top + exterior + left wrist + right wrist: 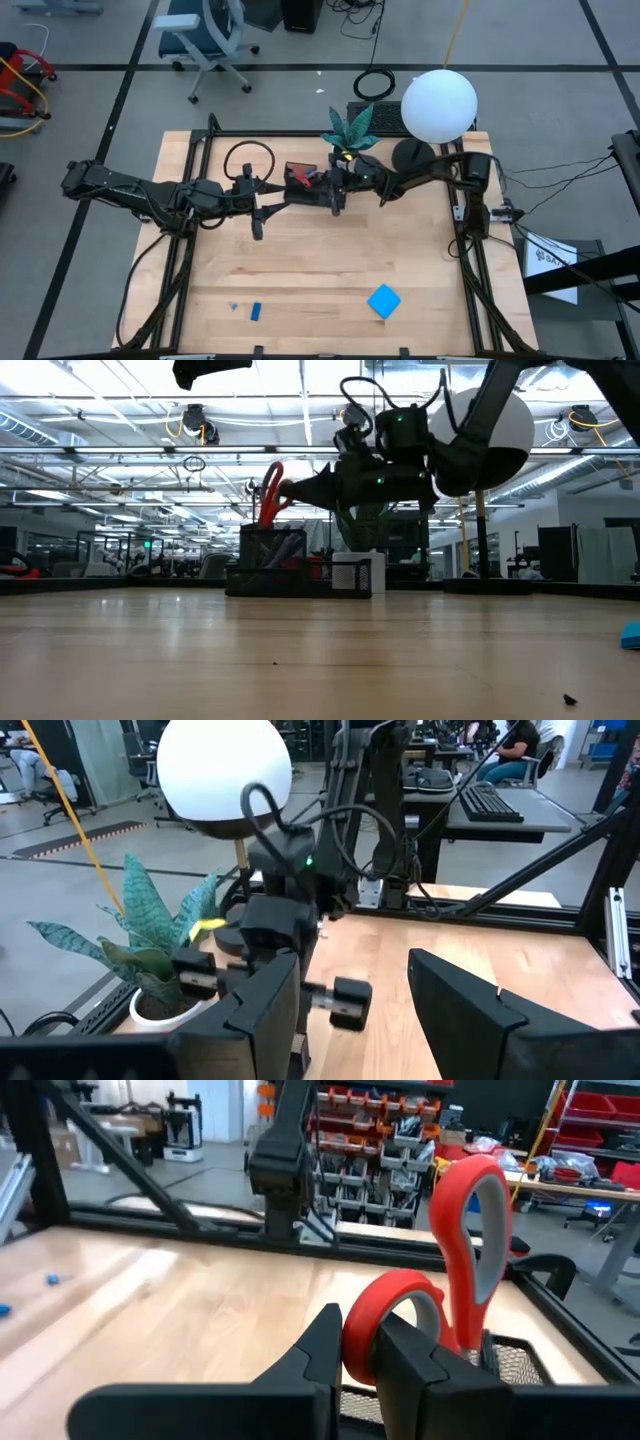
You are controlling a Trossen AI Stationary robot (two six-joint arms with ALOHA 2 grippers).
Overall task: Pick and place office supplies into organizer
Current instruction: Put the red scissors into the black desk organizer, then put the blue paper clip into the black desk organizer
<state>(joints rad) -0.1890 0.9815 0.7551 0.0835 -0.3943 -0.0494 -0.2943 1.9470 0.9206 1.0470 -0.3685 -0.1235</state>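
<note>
The red-handled scissors (pixel 268 493) stand blades-down in the taller section of the black mesh organizer (pixel 298 567), near the table's far edge (pixel 298 178). My right gripper (pixel 365 1365) reaches in from the right and is shut on a handle loop (pixel 292 488). My left gripper (pixel 257 207) hovers open just left of the organizer; in its wrist view its fingers (pixel 270 1010) frame the right arm. A bright blue pad (pixel 384 301) and a small blue eraser (pixel 256 311) lie flat near the table's near edge. No pens can be made out. My right gripper pinches the lower red handle loop (pixel 372 1320) of the scissors between its two fingers, coming roughly level from the table's right. The other loop (pixel 470 1220) rises above the fingers. The blades reach down into the organizer (pixel 512 1362); their ends are hidden.
A potted plant (pixel 349 130) and a white globe lamp (pixel 439 105) stand right behind the organizer at the far edge. A black cable loop (pixel 248 158) lies left of it. Bare wood spreads across the middle of the table (pixel 330 260).
</note>
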